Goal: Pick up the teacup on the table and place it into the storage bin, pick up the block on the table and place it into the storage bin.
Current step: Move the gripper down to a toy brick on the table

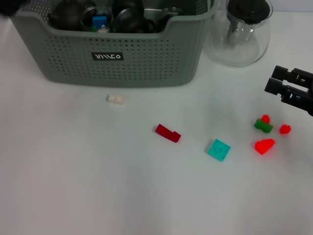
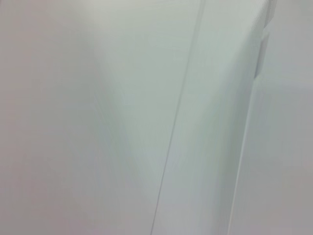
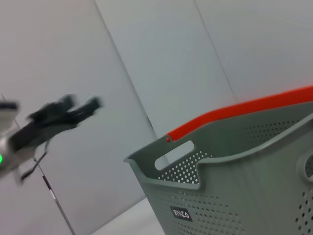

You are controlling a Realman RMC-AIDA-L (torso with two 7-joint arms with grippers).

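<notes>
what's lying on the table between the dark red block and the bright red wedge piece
In the head view, a teal square block lies between the dark red block and the red wedge.

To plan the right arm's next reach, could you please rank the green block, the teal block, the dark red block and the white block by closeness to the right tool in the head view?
1. Green block: just below the right tool, at the table's right edge.
2. Teal block: right of centre.
3. Dark red block: centre.
4. White block: left, before the storage bin.
</notes>
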